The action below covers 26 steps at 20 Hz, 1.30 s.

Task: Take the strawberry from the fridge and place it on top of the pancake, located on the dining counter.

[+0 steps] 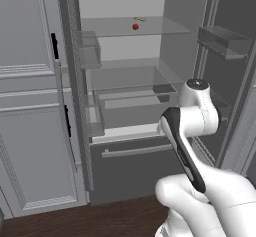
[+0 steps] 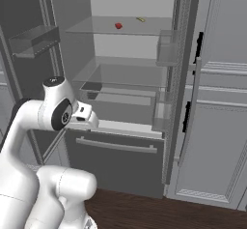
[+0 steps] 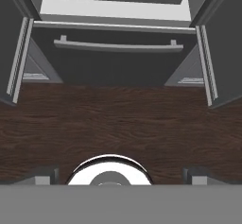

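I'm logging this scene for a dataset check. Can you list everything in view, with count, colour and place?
fridge: one, dark grey, both doors open, pale interior.
glass shelves: several, clear, inside the fridge.
door bins: several, clear, on the open doors.
bottom drawer: one, dark grey, shut, with a horizontal silver handle.
strawberry: one, red, on the top shelf.
thin yellowish item: one, on the same shelf, behind the strawberry.
cabinets: light grey, panelled, black handles, beside the fridge.
floor: dark wood, before the fridge.
arm: one, white with dark joints, folded low before the fridge.
gripper: one, open, pointing down at the floor.
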Motion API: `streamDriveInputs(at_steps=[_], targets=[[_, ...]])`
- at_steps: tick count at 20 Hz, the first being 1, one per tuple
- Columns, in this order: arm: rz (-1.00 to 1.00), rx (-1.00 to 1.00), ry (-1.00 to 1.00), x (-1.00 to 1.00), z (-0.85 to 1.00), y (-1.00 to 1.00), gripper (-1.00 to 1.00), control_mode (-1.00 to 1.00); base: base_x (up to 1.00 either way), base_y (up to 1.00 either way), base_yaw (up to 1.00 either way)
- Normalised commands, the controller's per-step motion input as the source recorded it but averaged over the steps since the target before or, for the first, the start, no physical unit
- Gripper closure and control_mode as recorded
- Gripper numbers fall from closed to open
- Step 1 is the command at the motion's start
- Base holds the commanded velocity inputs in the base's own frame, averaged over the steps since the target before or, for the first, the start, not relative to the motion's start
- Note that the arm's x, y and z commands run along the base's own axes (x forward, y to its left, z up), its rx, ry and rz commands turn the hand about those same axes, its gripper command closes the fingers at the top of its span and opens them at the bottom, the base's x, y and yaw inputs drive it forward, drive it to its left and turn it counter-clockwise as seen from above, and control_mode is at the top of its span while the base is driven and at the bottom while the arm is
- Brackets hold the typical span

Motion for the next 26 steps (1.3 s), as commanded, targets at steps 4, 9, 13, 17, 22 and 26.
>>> streamDriveInputs(at_steps=[4,9,13,17,22,26], targets=[[0.00,0.00,0.00,0.00,0.00,0.00,-1.00,-1.00,0.00,0.00,0.00],[0.00,0.00,0.00,0.00,0.00,0.00,-1.00,1.00,0.11,0.00,0.00],[0.00,0.00,0.00,0.00,0.00,0.00,-1.00,1.00,0.61,0.00,0.00],[0.00,0.00,0.00,0.00,0.00,0.00,-1.00,1.00,0.63,0.00,0.00],[0.00,0.00,0.00,0.00,0.00,0.00,-1.00,1.00,0.68,0.00,0.00],[0.00,0.00,0.00,0.00,0.00,0.00,-1.00,1.00,0.65,0.00,0.00]])
